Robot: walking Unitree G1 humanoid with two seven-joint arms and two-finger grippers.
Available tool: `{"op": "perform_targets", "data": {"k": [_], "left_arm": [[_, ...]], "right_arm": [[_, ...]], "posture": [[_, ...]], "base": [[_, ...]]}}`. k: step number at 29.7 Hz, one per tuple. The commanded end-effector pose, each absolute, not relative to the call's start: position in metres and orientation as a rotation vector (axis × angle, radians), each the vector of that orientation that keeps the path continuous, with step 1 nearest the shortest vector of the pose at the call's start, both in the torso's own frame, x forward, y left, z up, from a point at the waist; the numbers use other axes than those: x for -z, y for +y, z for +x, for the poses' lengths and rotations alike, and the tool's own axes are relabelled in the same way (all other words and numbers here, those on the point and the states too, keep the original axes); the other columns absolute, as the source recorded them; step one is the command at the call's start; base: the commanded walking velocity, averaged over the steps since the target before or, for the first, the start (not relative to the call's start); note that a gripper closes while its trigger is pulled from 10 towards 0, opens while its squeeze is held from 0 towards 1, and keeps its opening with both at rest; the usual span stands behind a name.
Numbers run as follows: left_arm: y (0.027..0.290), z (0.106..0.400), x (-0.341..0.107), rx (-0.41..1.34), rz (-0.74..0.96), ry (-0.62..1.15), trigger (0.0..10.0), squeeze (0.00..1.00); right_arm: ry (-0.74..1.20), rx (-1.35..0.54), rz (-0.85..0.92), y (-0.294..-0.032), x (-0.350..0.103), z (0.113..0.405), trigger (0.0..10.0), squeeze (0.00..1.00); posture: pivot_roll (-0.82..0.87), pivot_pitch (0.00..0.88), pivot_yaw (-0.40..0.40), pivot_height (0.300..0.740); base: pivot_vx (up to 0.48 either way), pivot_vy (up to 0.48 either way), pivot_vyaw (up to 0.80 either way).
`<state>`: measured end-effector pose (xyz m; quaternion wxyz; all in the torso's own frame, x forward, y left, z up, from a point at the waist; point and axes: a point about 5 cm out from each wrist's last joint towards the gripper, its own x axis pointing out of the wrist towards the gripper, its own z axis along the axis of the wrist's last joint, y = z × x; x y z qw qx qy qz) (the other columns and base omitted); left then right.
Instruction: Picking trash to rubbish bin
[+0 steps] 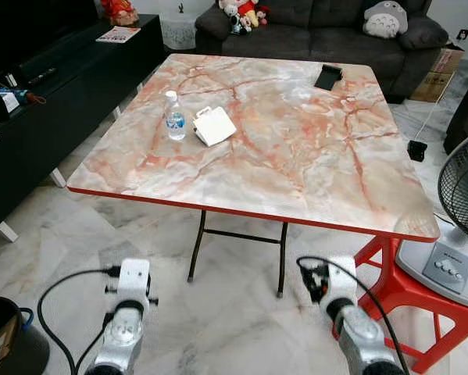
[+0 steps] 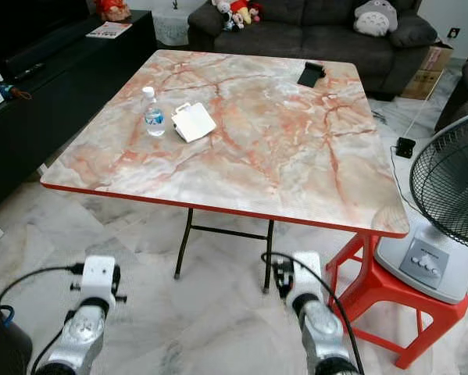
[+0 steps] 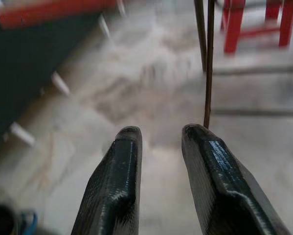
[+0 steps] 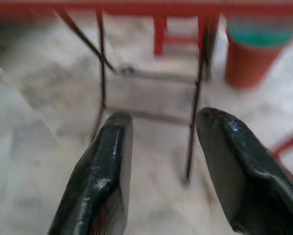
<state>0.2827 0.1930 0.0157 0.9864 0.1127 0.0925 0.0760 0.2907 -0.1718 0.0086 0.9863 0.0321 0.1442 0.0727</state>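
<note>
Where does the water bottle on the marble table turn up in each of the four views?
Left eye view: water bottle stands upright on the table's left side, just left of the white packet.
Right eye view: same bottle, again beside the packet.
Left wrist view: not in it.
Right wrist view: not in it.
Shared landmark: the table's dark metal legs, seen from below by the wrist cameras.

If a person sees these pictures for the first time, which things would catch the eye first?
Probably the large marble-patterned table with its red rim, in the middle of the room. On its left part a water bottle stands beside a white packet. A red stool carrying a fan stands at the table's right corner.
</note>
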Motion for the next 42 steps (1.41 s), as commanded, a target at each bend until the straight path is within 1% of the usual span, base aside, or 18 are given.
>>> {"op": "perform_targets", "data": {"k": [1,2,5,7,10,17,18,22,24,28,31,42], "left_arm": [[0.189,0.292,-0.032,-0.150,0.239,0.089,10.0,0.00],[0.189,0.292,-0.032,-0.150,0.239,0.089,10.0,0.00],[0.183,0.300,-0.051,-0.139,0.240,-0.009,10.0,0.00],[0.183,0.301,-0.052,-0.140,0.235,-0.017,10.0,0.00],[0.178,0.308,-0.074,-0.150,0.214,-0.114,10.0,0.00],[0.173,0.324,-0.102,-0.151,0.196,-0.209,10.0,0.00],[0.172,0.331,-0.114,-0.147,0.209,-0.238,10.0,0.00],[0.177,0.339,-0.124,-0.172,0.206,-0.241,10.0,0.00],[0.179,0.340,-0.124,-0.185,0.198,-0.234,10.0,0.00],[0.182,0.340,-0.125,-0.196,0.190,-0.226,10.0,0.00],[0.181,0.340,-0.124,-0.195,0.189,-0.221,10.0,0.00],[0.176,0.340,-0.123,-0.176,0.181,-0.206,10.0,0.00]], "right_arm": [[0.194,-0.175,0.083,-0.163,-0.025,0.302,10.0,0.00],[0.194,-0.175,0.083,-0.163,-0.025,0.302,10.0,0.00],[0.090,-0.201,0.092,-0.156,-0.044,0.313,10.0,0.00],[0.078,-0.204,0.094,-0.155,-0.046,0.315,10.0,0.00],[-0.042,-0.225,0.113,-0.144,-0.073,0.329,10.0,0.00],[-0.108,-0.252,0.137,-0.130,-0.096,0.343,10.0,0.00],[-0.139,-0.263,0.153,-0.122,-0.106,0.349,10.0,0.00],[-0.171,-0.274,0.172,-0.110,-0.120,0.355,10.0,0.00],[-0.174,-0.277,0.164,-0.108,-0.121,0.356,10.0,0.00],[-0.176,-0.291,0.141,-0.107,-0.121,0.356,10.0,0.00],[-0.159,-0.269,0.186,-0.111,-0.117,0.355,10.0,0.00],[-0.144,-0.278,0.171,-0.108,-0.116,0.355,10.0,0.00]], "posture": [[0.03,0.034,0.004,0.740],[0.03,0.034,0.004,0.740],[0.03,0.034,0.004,0.740],[0.03,0.034,0.004,0.740],[0.02,0.015,0.011,0.740],[0.02,0.000,0.014,0.740],[0.02,0.000,0.019,0.740],[0.03,0.000,0.024,0.740],[0.03,0.000,0.022,0.740],[0.03,0.000,0.020,0.740],[0.03,0.000,0.021,0.740],[0.03,0.000,0.014,0.740]], "base": [[0.000,0.000,0.00],[0.000,0.000,0.00],[0.000,0.000,0.00],[0.000,0.000,0.00],[0.000,0.000,0.00],[0.000,0.000,0.00],[0.000,0.000,0.00],[0.000,0.000,0.00],[0.122,0.000,0.00],[0.270,0.000,0.74],[0.281,0.000,0.00],[0.323,0.000,0.00]]}}
